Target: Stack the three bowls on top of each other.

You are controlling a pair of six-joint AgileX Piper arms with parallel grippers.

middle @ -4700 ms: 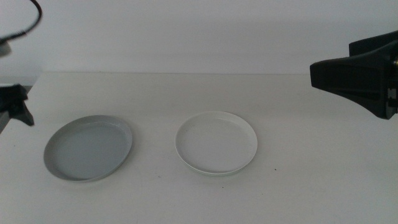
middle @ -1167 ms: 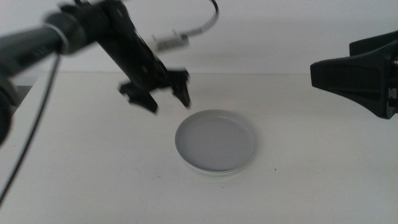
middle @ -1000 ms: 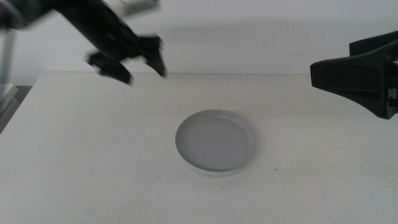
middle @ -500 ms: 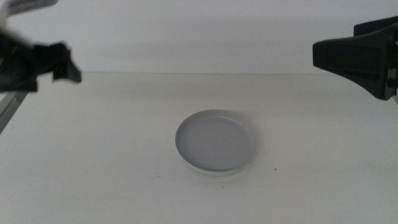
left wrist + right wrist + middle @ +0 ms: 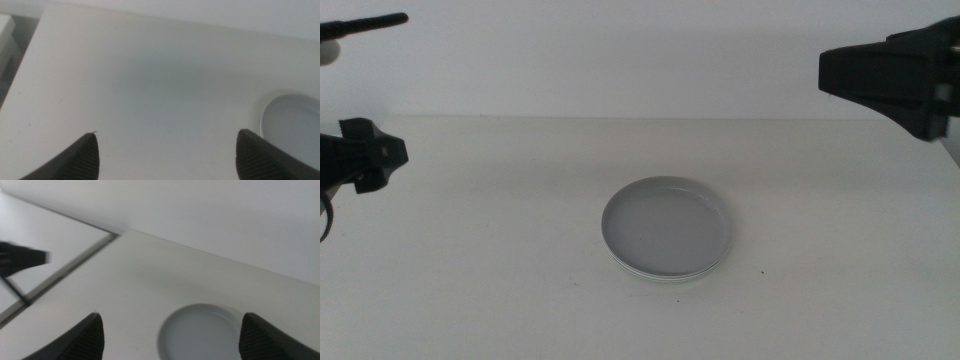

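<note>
Stacking appears complete: the light grey bowl (image 5: 667,224) sits on top, with pale rims of the lower bowls (image 5: 670,276) showing beneath. The stack rests on the desk (image 5: 500,280), well apart from both pincers. Left pincer (image 5: 165,150) is released and empty. Right pincer (image 5: 172,332) likewise, raised clear.

The light grey bowl (image 5: 667,222) on top of the stack looks like smooth plastic with a soft satin sheen, its low rim catching a faint highlight. Under it only thin pale edges of the other bowls show, smooth too. The tabletop (image 5: 500,280) is matt white and even, without grain. The left tool (image 5: 365,160) and right tool (image 5: 885,80) look like dark matt plastic.
</note>
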